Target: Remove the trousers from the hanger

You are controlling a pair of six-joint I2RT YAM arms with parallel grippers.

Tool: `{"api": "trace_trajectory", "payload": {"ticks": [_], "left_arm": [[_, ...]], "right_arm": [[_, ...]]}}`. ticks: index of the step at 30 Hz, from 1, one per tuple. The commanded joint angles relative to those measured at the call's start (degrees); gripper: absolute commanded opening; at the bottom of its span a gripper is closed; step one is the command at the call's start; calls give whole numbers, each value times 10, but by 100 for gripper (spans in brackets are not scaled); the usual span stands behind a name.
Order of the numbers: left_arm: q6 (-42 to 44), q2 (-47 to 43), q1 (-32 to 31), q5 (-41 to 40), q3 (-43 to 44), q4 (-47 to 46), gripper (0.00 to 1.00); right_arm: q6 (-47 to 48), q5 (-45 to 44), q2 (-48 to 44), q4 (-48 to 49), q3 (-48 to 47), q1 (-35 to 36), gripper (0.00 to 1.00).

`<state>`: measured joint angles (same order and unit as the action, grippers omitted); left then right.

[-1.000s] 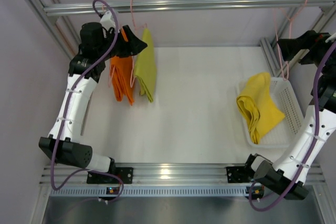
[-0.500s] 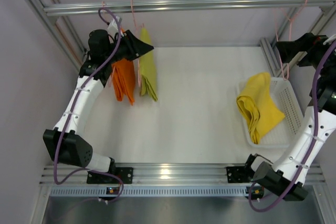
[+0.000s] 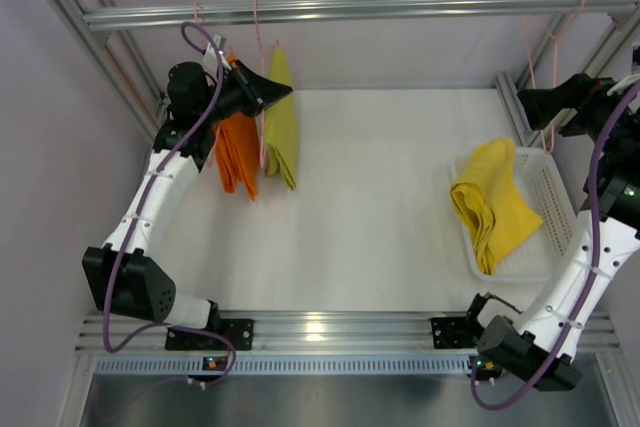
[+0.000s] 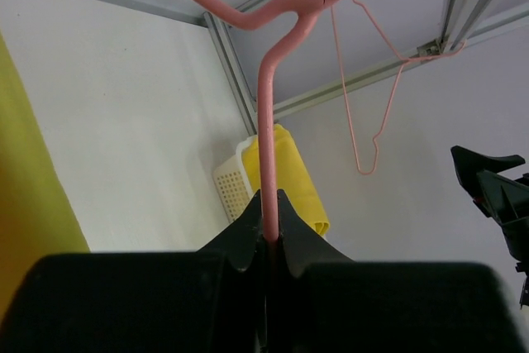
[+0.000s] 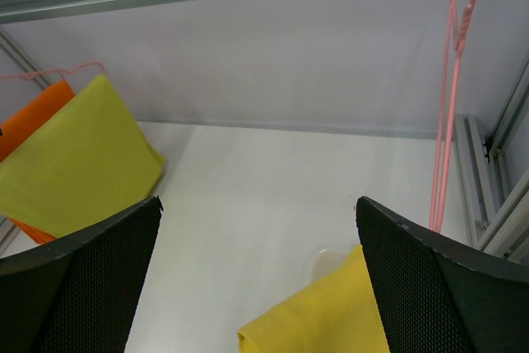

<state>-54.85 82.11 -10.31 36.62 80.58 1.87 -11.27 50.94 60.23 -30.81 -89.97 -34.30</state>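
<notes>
Three plain folded cloth trousers in view. The orange trousers (image 3: 236, 152) and yellow-green trousers (image 3: 279, 122) hang side by side under the left part of the overhead rail (image 3: 400, 7), orange further toward the rail's left end and yellow-green just beside it. Both drape down in long narrow folds above the white table (image 3: 380, 197). The yellow trousers (image 3: 495, 202) are off the rail, lying loosely folded and a bit rumpled in the white mesh basket (image 3: 552, 197). The basket sits on the table below the rail's right end, and part of the cloth spills over its near-left rim. The left gripper (image 3: 270, 94) is raised under the rail's left part, right between the two hanging pairs. Its jaws are clenched on the wire of a pink hanger (image 4: 267, 121), which the left wrist view shows pinched in the finger gap, with yellow-green cloth at that view's left edge. Which pair that hanger carries cannot be told for sure. The left arm's forearm and purple cable cross in front of the top of the orange pair and hide its hanger. The right gripper (image 3: 530, 102) hangs near the rail's right end, above the basket's far side. Its fingers are spread wide with nothing between them. An empty hanger (image 5: 444, 121), pink and bare, dangles from the rail's right end just beside that gripper. Grey aluminium frame posts run down from both ends of the rail.
</notes>
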Motion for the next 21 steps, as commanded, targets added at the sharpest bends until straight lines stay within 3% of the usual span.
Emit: {"api": "trace_trajectory", "payload": {"ticks": [1, 21], "left_arm": [[6, -37, -1, 15, 20, -124, 0], [-39, -40, -33, 18, 88, -183, 0]], "right_arm": [[-8, 14, -13, 35, 1, -9, 99], [-55, 46, -30, 97, 37, 2, 100]]}}
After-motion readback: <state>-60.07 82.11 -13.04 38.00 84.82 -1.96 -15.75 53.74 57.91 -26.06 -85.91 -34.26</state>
